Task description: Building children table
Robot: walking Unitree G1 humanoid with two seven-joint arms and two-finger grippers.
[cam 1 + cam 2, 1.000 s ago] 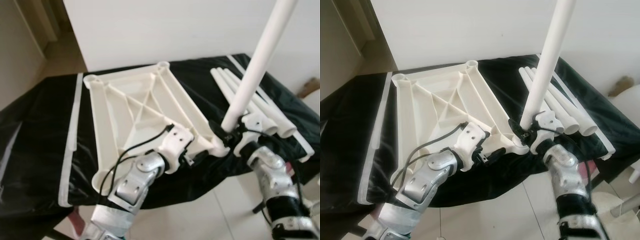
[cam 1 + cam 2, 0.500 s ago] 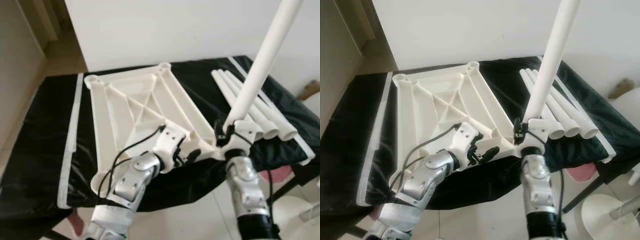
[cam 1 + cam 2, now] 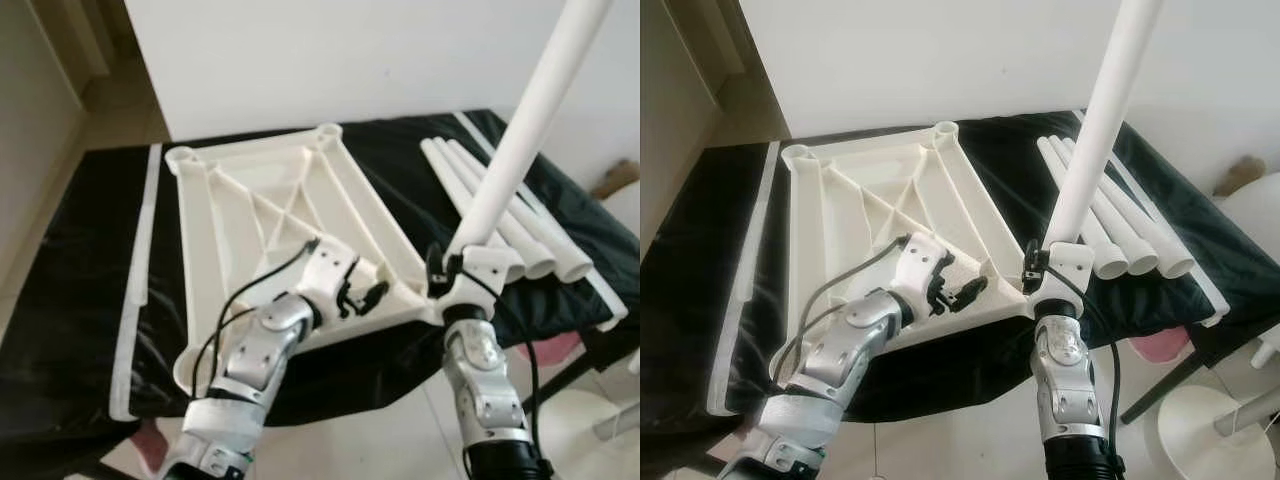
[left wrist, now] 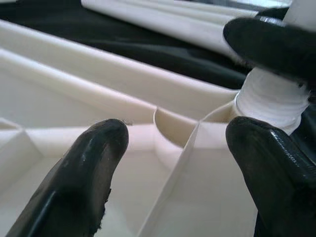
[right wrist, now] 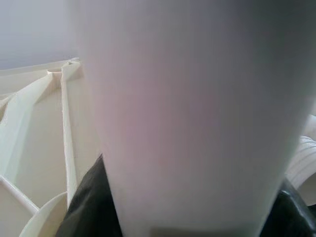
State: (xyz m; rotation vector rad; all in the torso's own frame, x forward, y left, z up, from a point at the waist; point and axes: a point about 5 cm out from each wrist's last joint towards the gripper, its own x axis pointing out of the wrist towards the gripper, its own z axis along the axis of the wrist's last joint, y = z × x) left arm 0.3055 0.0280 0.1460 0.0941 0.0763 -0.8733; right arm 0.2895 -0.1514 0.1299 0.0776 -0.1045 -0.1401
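Observation:
A white plastic tabletop (image 3: 260,200) lies upside down, ribs up, on the black-covered table. My right gripper (image 3: 450,272) is shut on a long white leg (image 3: 520,140), holding it upright and slightly tilted at the tabletop's near right corner. In the left wrist view the leg's threaded end (image 4: 269,101) sits at the corner socket. My left gripper (image 3: 365,295) is open just above the ribs beside that corner, and its fingers (image 4: 94,168) straddle a rib without gripping it. The leg (image 5: 192,113) blocks most of the right wrist view.
Three spare white legs (image 3: 510,215) lie side by side on the table's right part. A white strip (image 3: 140,270) runs along the cloth's left side. On the floor at the right are a pink object (image 3: 1155,345) and a round white base (image 3: 1210,420). A white wall stands behind.
My right gripper has turned almost in place, keeping the leg's foot at the socket. My left gripper has moved from the front edge up over the ribs.

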